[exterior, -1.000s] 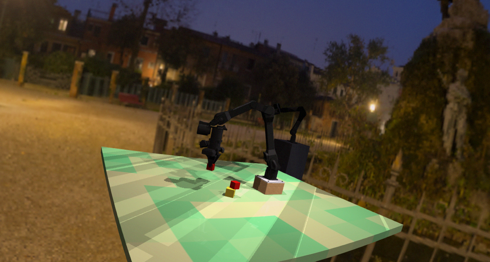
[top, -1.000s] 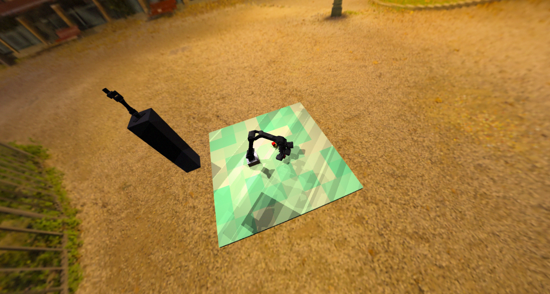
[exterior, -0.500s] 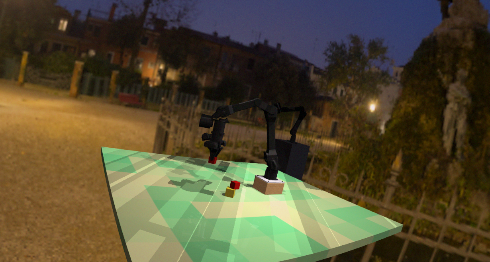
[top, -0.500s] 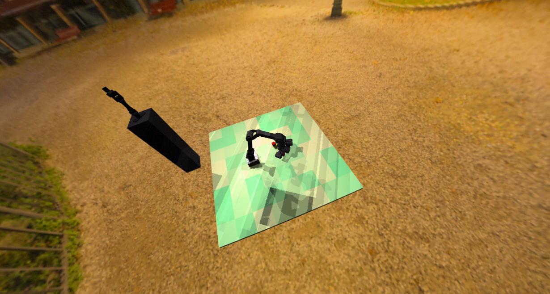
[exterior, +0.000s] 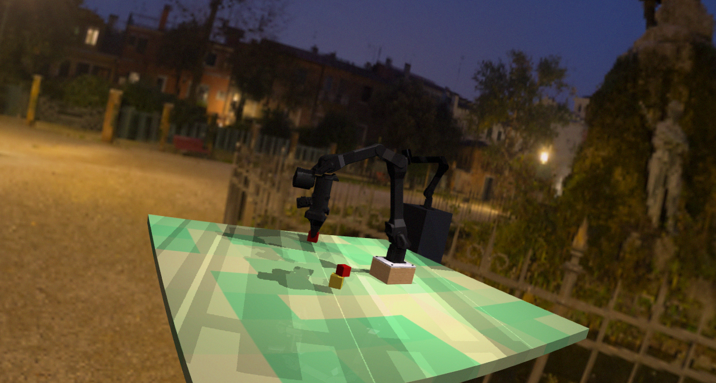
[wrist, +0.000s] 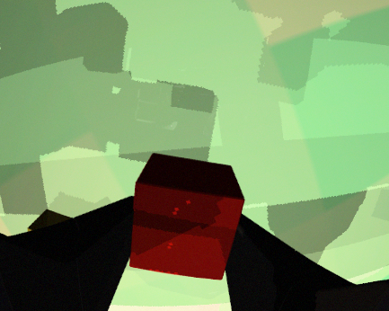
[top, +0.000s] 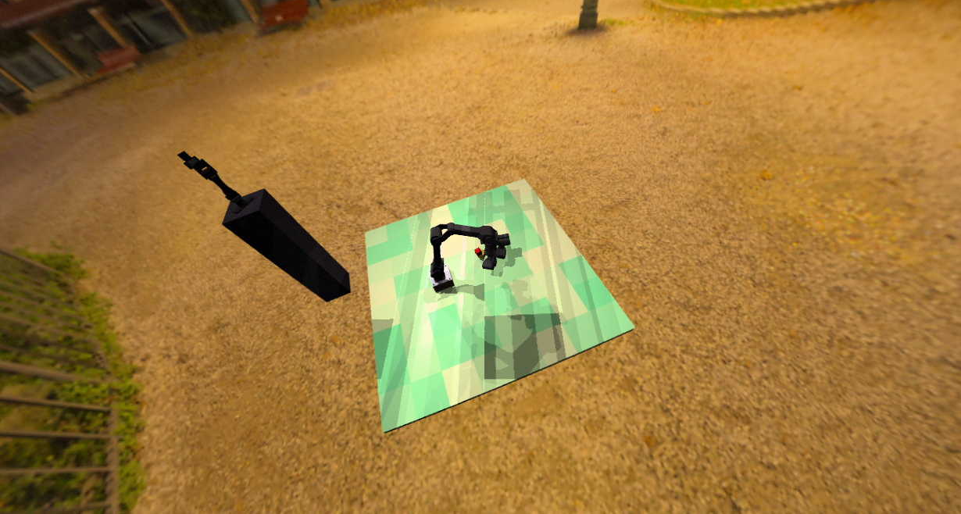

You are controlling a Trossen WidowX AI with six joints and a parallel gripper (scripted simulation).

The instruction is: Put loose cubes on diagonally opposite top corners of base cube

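Note:
The yellow base cube (exterior: 336,282) stands on the table; a dark corner with a thin yellow edge (wrist: 48,220), likely the same cube, shows at the lower left of the wrist view, partly behind a finger. One red cube (top: 478,250) (exterior: 343,270) sits on top of the base cube, offset toward the arm's base and looking level. My gripper (exterior: 314,234) (wrist: 183,216) is shut on the other red cube (exterior: 312,238) (wrist: 185,216), held above the table and away from the base cube. The top view does not show the held cube clearly.
The patterned green and cream table (top: 416,403) (exterior: 320,340) carries the arm's base block (top: 442,282) (exterior: 392,273). A tall black pillar (top: 288,248) (exterior: 429,230) with another dark arm stands beyond the table edge. Shadows of the arm fall on the table.

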